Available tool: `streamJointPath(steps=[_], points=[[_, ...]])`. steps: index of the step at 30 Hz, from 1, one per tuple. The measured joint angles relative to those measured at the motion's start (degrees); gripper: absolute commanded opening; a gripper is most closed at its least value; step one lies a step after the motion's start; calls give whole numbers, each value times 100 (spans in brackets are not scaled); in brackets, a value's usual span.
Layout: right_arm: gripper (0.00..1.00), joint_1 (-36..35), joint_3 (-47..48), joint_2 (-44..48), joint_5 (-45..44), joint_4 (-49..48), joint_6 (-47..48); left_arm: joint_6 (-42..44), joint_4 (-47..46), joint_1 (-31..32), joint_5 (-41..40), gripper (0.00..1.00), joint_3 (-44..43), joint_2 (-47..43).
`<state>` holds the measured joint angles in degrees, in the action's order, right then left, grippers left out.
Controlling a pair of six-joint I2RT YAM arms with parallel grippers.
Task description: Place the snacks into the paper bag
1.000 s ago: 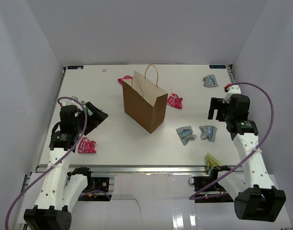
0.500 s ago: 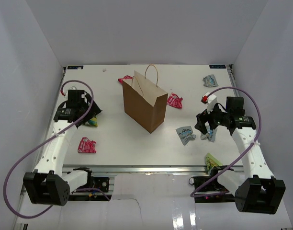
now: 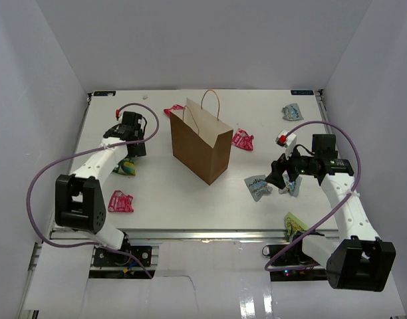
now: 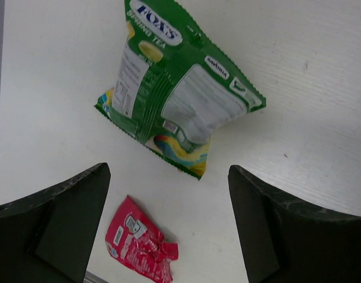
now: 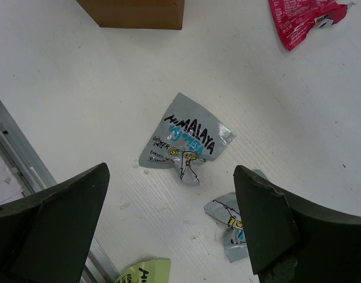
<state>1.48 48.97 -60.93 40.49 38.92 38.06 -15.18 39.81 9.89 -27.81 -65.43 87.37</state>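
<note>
A tall brown paper bag [image 3: 201, 143] with thin looped handles stands upright, mouth open, in the middle of a white desk [image 3: 167, 194]. Small crinkly foil snacks [image 3: 243, 139] lie scattered on the desk around it, pink near the bag and silver-blue to its right; none shows inside the bag. In the last second both arms have swung in over packets. The left gripper [image 3: 133, 150], spread wide and empty, now hangs above a green-and-yellow packet [image 4: 177, 88] left of the bag. The right gripper [image 3: 281, 178], likewise released, hovers above a silver packet [image 5: 186, 144]. One pick-up, by the left gripper, looks about to begin.
</note>
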Motion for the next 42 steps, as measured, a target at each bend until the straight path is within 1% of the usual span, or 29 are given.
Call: streamJointPath(steps=[6,11,13,16,17,18,20,21,24,25,27,28,30,31,34,36,38,42], points=[[92,0,0,0,24,0,70,162,-251,0,-74,89,-494,977],[92,0,0,7,26,0,114,103,-275,0,-72,88,-726,1311],[92,0,0,13,24,0,116,76,-293,-7,-79,86,-785,1408],[92,0,0,35,22,0,116,22,-345,-44,-98,78,-809,1615],[92,0,0,48,22,0,118,13,-363,-59,-103,75,-809,1687],[92,0,0,66,22,0,118,7,-380,-72,-114,66,-809,1738],[92,0,0,116,22,0,118,9,-400,-107,-151,61,-809,1808],[92,0,0,138,24,0,116,2,-407,-120,-157,52,-807,1818],[92,0,0,190,24,0,116,-9,-428,-149,-170,34,-798,1818],[92,0,0,199,24,0,114,-2,-450,-153,-177,24,-774,1818],[92,0,0,214,22,0,114,9,-490,-155,-201,16,-699,1779],[92,0,0,221,22,0,111,28,-520,-160,-210,7,-640,1722],[92,0,0,236,24,2,109,20,-560,-170,-188,1,-522,1556],[92,0,0,247,24,2,109,17,-579,-179,-146,0,-450,1447],[92,0,0,278,24,2,101,-57,-592,-192,168,0,-157,949],[92,0,0,323,28,4,96,-184,-564,-190,573,0,66,398],[91,0,0,372,42,4,94,-343,-566,-190,1014,0,238,-227],[91,0,0,450,63,4,87,-839,-721,-188,1993,0,483,-1814]])
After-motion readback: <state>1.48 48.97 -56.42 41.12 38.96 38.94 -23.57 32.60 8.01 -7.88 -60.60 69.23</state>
